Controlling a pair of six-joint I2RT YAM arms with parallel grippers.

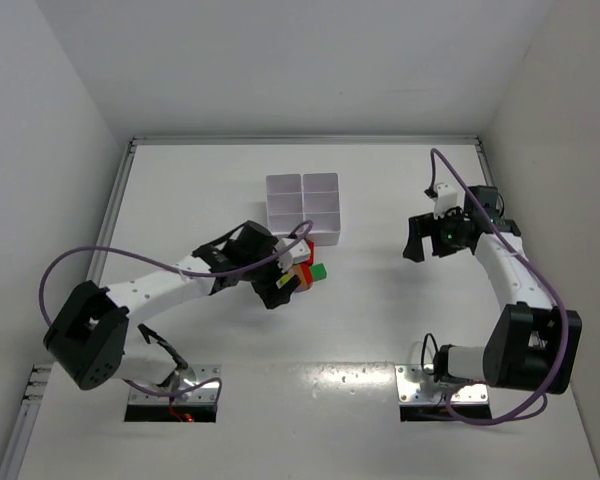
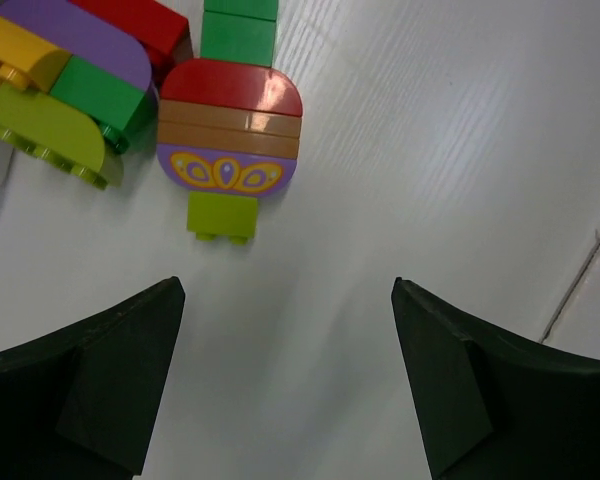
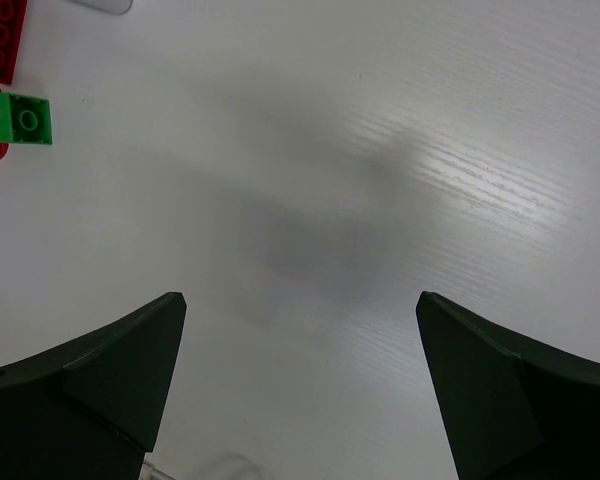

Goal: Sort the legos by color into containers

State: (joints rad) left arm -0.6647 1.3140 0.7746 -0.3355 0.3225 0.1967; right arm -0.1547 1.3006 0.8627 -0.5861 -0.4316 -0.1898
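Hidden: in the top view the left arm's wrist covers part of the legos (image 2: 100,90) and the near left corner of the containers (image 1: 302,192), so the compartments cannot all be counted, and what lies in them is too small to tell.
Cut off: the left wrist view crops the pile at its top and left edges; yellow, purple, red and green bricks run out of frame.
Hard to make out: how many separate bricks make up the pile.
Legos: clustered on the table (image 3: 380,150) just beside the near edge of the containers; whether they touch it cannot be told.
Stacked piece (image 2: 230,130): red dome over a brown band and a purple patterned band, with a lime brick on its near end and a green one on its far end.
Left gripper (image 2: 287,300): fingers spread wide with nothing between them; the pile lies ahead and to the left, apart from both fingers.
Right gripper (image 3: 300,300): fingers spread wide over bare table, well apart from the pile.
Right wrist view: a green brick (image 3: 18,118) and a red brick (image 3: 0,40) show at the left edge, both cropped.
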